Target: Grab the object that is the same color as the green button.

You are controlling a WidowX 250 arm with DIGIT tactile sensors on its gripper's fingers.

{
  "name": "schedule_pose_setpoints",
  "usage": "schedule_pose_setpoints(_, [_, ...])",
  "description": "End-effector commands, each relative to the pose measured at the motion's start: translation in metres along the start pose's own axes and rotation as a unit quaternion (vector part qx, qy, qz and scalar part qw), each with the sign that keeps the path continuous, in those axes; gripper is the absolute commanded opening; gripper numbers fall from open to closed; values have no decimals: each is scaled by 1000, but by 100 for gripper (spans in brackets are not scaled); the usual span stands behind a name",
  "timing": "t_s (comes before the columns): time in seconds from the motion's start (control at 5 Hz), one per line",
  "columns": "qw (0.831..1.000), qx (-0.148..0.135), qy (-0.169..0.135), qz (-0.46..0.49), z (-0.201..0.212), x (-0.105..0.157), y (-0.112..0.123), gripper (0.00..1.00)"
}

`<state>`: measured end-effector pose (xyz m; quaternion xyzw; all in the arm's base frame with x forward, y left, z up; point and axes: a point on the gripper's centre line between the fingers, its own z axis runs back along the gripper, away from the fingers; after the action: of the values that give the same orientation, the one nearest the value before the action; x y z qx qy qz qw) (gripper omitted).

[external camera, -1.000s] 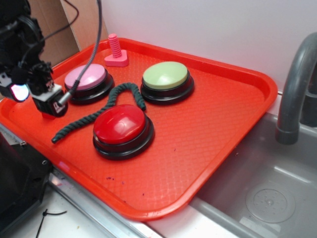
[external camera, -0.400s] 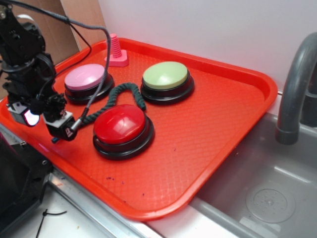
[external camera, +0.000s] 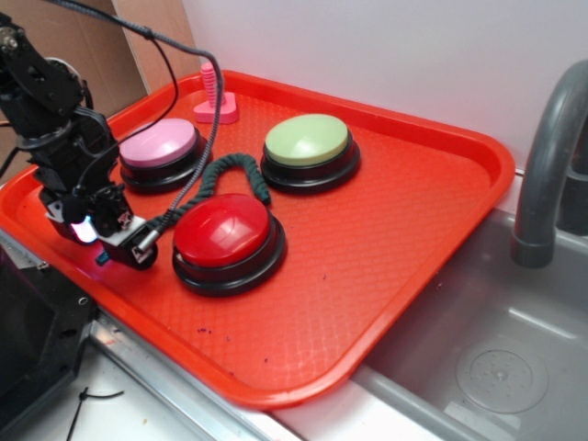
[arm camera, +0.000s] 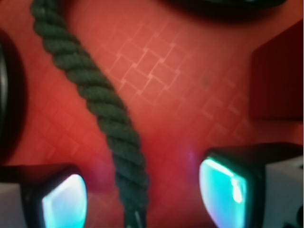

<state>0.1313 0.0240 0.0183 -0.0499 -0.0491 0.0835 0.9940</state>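
Observation:
The object, a dark green twisted rope [external camera: 230,170], curves on the red tray between the pale-green domed green button [external camera: 307,140] and the red button [external camera: 222,230], its tail running to the front left. My gripper [external camera: 112,246] hangs low over that tail end. In the wrist view the rope [arm camera: 95,90] runs down between my fingertips, with the gripper [arm camera: 142,199] open and a gap on each side of the rope. The rope's very end shows just below the gripper in the exterior view.
A pink button [external camera: 159,142] and a pink screw-shaped toy [external camera: 213,92] stand at the tray's back left. A dark red block [arm camera: 278,76] lies close to my right finger. The tray rim [external camera: 496,156] borders a grey sink [external camera: 496,367] with a faucet [external camera: 551,156].
The gripper has moved from beside the pink button toward the tray's front and come down over the rope's tail end. The rope and buttons have not moved.

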Motion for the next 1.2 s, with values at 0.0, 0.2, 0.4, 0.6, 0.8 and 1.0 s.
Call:
schedule_pose_setpoints(0.0, [1000, 22, 1, 5, -9, 2, -6, 0])
schedule_pose_setpoints(0.2, [999, 31, 3, 7, -10, 3, -7, 0])
schedule_pose_setpoints(0.4, [999, 38, 7, 4, -13, 3, -10, 0])
schedule_pose_setpoints(0.6, [999, 42, 16, 0, -12, 2, -13, 0])
schedule_pose_setpoints(0.8, [999, 31, 30, -31, 13, 7, -23, 0])
schedule_pose_setpoints(1.0, [999, 14, 36, -32, 62, 18, -34, 0])
